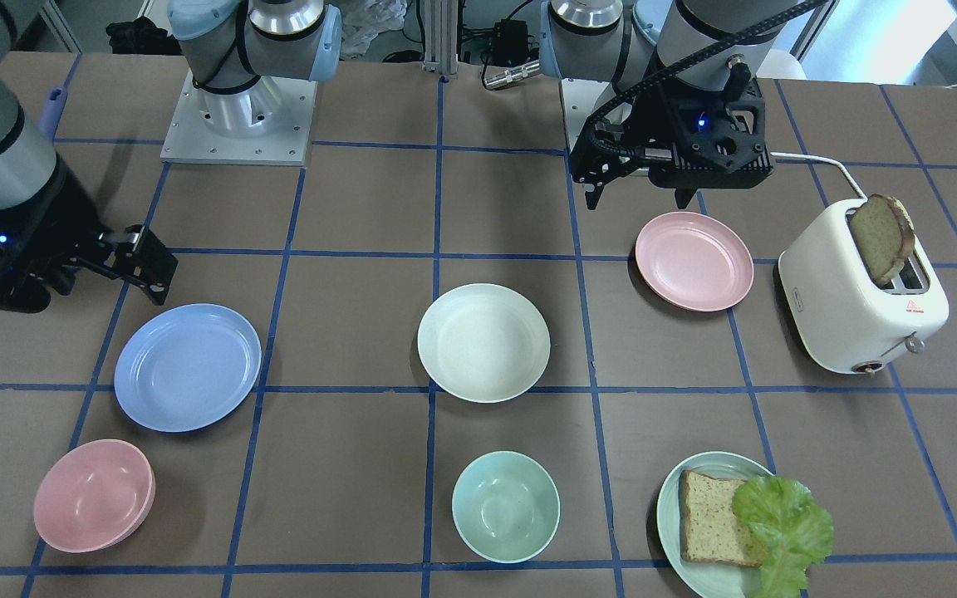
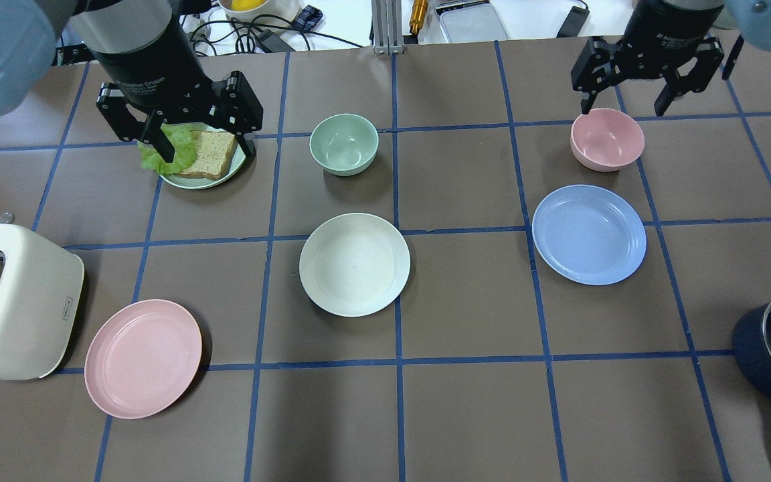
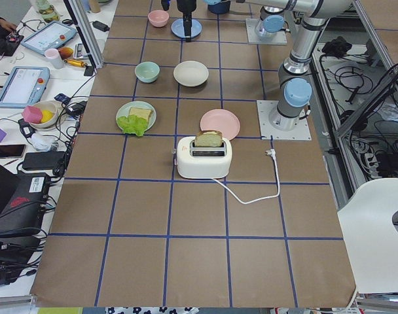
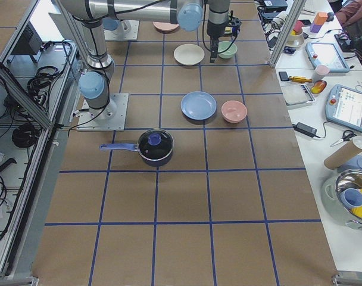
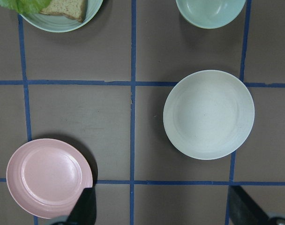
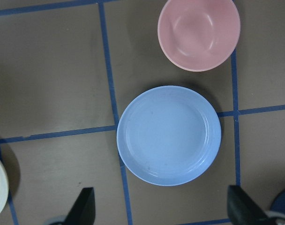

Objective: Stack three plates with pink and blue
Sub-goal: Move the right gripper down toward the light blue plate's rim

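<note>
**A:** Pink, blue, cream: the three plates lie flat and separate on the tabletop [image 2: 466, 402]. Why so scattered?

**B:** Each coloured one sits by its own arm, I'd judge. The pink plate [image 2: 143, 358] lies below the left claw [image 1: 637, 199], off toward one finger. The blue plate [image 2: 589, 234] lies almost squarely beneath the right claw [image 2: 623, 108].

**A:** And the cream plate [image 2: 355, 264]?

**B:** Between the two claws, close to the left one (a sensible base, since either arm looks able to reach it).

**A:** Are they gripping anything?

**B:** Nothing. Both claws hang high, jaws spread wide and empty, probably ready to take a rim.

**A:** Any traps?

**B:** The pink bowl [image 2: 607, 139] also sits under the right claw, just beside the blue plate. It is easy to confuse by colour. The toaster [image 2: 24, 301] crowds the pink plate on the left claw's outer side.
</note>
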`<state>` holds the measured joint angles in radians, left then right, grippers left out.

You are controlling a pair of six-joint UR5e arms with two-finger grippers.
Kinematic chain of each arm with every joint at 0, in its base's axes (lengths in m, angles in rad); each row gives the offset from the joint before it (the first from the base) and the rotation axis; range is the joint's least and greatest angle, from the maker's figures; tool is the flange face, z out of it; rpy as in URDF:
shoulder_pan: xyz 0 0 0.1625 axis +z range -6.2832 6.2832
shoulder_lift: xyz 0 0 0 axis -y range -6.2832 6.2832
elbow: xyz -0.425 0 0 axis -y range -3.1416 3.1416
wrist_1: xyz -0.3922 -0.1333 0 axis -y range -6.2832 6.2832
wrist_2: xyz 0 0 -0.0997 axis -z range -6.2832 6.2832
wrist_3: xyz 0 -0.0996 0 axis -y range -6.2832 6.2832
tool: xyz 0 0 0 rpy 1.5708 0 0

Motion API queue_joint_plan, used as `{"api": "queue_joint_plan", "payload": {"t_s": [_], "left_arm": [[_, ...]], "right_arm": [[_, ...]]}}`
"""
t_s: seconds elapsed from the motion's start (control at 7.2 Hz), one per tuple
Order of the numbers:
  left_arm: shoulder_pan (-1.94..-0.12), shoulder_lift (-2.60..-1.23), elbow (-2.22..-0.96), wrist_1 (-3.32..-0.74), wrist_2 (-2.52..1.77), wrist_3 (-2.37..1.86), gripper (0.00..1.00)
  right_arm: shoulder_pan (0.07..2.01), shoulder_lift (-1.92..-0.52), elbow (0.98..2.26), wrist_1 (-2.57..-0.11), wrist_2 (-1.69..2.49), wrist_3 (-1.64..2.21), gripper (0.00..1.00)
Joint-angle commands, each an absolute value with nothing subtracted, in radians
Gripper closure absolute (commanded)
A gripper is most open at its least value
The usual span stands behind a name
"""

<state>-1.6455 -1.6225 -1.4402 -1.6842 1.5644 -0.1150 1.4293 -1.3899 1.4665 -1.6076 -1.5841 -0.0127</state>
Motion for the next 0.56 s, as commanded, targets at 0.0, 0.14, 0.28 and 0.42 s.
{"api": "queue_joint_plan", "payload": {"t_s": [0.0, 0.14, 0.28, 0.42], "left_arm": [[-1.641, -1.624, -1.440, -1.684, 1.563, -0.117, 0.00], [-1.641, -1.624, -1.440, -1.684, 1.563, -0.117, 0.00], [-1.641, -1.623, -1.440, -1.684, 1.563, -0.118, 0.00], [-1.641, -1.623, -1.440, -1.684, 1.562, -0.117, 0.00]], "right_arm": [[1.349, -1.347, 1.544, -1.643, -1.592, -0.041, 0.00], [1.350, -1.336, 1.587, -1.742, -1.595, -0.051, 0.00], [1.345, -1.329, 1.645, -1.796, -1.598, -0.079, 0.00], [1.330, -1.330, 1.719, -1.918, -1.614, -0.100, 0.00]]}}
